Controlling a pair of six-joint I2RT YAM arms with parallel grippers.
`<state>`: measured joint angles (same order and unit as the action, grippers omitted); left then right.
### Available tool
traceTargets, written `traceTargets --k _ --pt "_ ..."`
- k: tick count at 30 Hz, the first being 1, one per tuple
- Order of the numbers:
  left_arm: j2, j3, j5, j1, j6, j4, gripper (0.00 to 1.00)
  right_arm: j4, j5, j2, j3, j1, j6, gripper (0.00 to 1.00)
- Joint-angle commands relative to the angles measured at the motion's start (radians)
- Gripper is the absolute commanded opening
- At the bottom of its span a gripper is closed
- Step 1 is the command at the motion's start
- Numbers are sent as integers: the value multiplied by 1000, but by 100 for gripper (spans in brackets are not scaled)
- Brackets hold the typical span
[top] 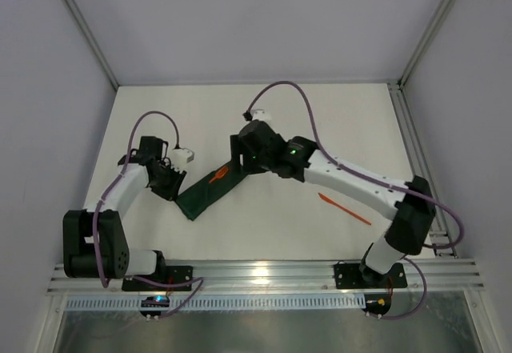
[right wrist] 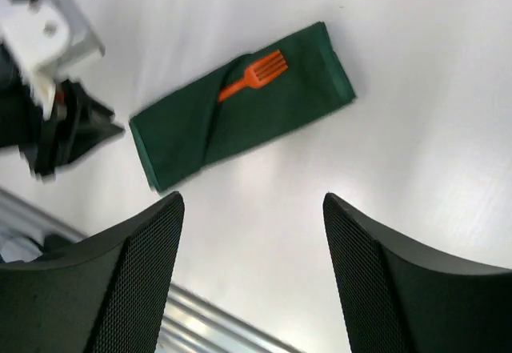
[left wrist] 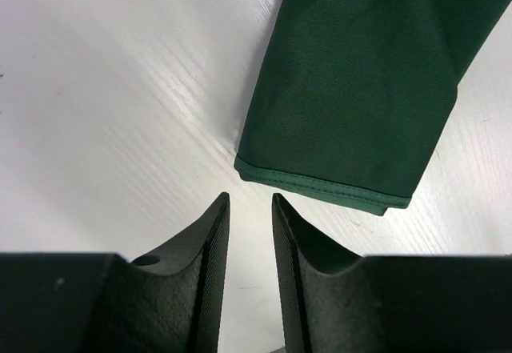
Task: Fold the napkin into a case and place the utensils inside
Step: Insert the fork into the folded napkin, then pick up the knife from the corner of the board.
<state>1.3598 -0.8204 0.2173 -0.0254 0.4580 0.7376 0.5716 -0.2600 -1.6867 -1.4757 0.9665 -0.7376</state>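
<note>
The napkin lies folded as a narrow dark green case, slanting across the table's middle. It also shows in the right wrist view and the left wrist view. An orange fork sits in its fold, tines sticking out. The second orange utensil lies loose on the table to the right. My left gripper hovers just off the case's near end, its jaws a narrow gap apart and empty. My right gripper is held above the case's far end, wide open and empty.
An aluminium rail runs along the near edge and shows in the right wrist view. A second rail runs along the right side. White walls enclose the table. Purple cables loop above both arms.
</note>
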Motion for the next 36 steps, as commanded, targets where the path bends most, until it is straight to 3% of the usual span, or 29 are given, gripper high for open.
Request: traceTargets --k 1,2,3,4,6,13,20,24,26,28,34,36 --pt "-44 -60 -1 7 16 43 31 321 112 157 -26 -55 445 74" --pt "-51 -63 -4 5 18 49 31 432 228 160 -41 -83 513 75" --pt "-56 -68 -4 7 18 65 32 532 234 153 -60 -125 615 74" --pt "-60 -72 1 7 25 74 32 701 207 148 -60 -141 654 72" --pt "-65 -75 4 7 30 91 34 767 26 143 -8 -178 723 65" --pt "-39 -128 33 7 36 161 35 529 -1 350 296 -287 1123 65" --pt "-45 -132 43 8 25 149 36 455 159 469 630 -498 1290 65" --pt "-36 -141 47 7 25 148 35 337 133 408 678 -552 1337 65" --pt "-33 -143 36 8 28 149 35 255 213 363 675 -581 1348 65" --pt "-37 -138 19 7 31 149 35 220 293 280 669 -626 1362 65" --pt "-54 -138 16 8 36 158 36 165 281 112 689 -661 1339 61" --pt "-54 -141 11 8 37 161 36 163 265 105 684 -661 1333 49"
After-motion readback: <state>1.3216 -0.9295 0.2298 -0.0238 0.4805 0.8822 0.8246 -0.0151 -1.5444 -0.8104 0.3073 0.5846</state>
